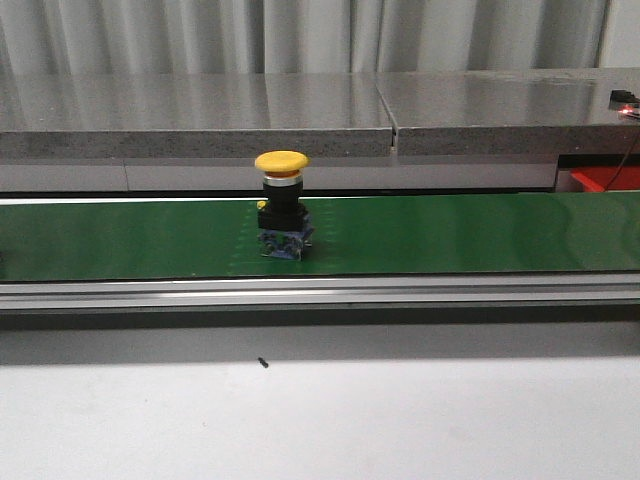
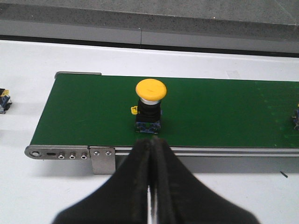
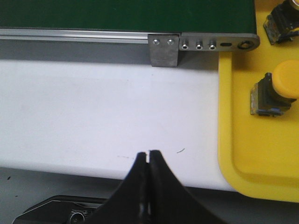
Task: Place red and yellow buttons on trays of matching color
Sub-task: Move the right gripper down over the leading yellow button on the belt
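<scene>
A yellow button (image 1: 281,203) with a black body and blue base stands upright on the green conveyor belt (image 1: 450,235). It also shows in the left wrist view (image 2: 150,105). My left gripper (image 2: 152,142) is shut and empty, just in front of the belt's near rail, in line with the button. My right gripper (image 3: 148,155) is shut and empty over the white table. A yellow tray (image 3: 252,154) lies beside it and holds a yellow button (image 3: 275,91) on its side and another button (image 3: 280,21) at the far edge. A red tray is in view behind the belt, but no red button is clearly in view.
The belt's end bracket (image 2: 103,158) and roller end (image 2: 56,152) lie near my left gripper. A small part (image 2: 3,100) lies on the white table beyond the belt end. Another part (image 2: 295,119) shows at the belt's far side. A grey counter (image 1: 300,115) runs behind.
</scene>
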Controlling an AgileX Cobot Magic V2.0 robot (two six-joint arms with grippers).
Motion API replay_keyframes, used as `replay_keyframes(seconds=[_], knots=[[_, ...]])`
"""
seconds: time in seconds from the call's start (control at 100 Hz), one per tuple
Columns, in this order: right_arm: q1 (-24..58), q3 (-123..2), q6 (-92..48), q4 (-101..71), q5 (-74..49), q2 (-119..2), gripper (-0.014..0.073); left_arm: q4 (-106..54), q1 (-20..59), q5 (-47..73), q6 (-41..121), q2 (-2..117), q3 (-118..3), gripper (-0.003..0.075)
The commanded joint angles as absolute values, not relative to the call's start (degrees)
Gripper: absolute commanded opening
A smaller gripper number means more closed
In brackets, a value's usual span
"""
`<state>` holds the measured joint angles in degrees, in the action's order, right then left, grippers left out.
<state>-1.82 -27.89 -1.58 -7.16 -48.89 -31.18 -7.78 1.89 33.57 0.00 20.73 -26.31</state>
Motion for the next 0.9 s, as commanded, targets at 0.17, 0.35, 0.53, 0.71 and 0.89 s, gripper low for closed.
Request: replay_keyframes(seconds=[0.17,0.35,0.53,0.71,0.89], knots=[[-1.76,-29.90,-2.04,-7.13,-46.27,-31.25,-0.0091,-8.24,1.92,29.69,-0.62,21.08,-27.89,-0.0020],[-1.76,-29.90,-2.04,-7.13,-46.27,-31.25,-0.0091,-8.24,1.92,29.69,-0.62,21.08,-27.89,-0.0020],[-1.76,-29.90,-2.04,-7.13,-46.27,-31.25,-0.0091,-8.24,1.92,29.69,-0.62,21.08,-27.89,-0.0020],[-1.76,-33.40,-2.04,-7.27,-45.88,-32.94,-0.0091,-8.24,1.92,29.69,-0.62,21.08,-27.89,-0.0020],[-1.76,-41.12,-2.04,-7.27,-48.78,-41.52,-0.0091,-8.24,1.92,29.69,-0.62,21.08,-27.89,-0.0020]])
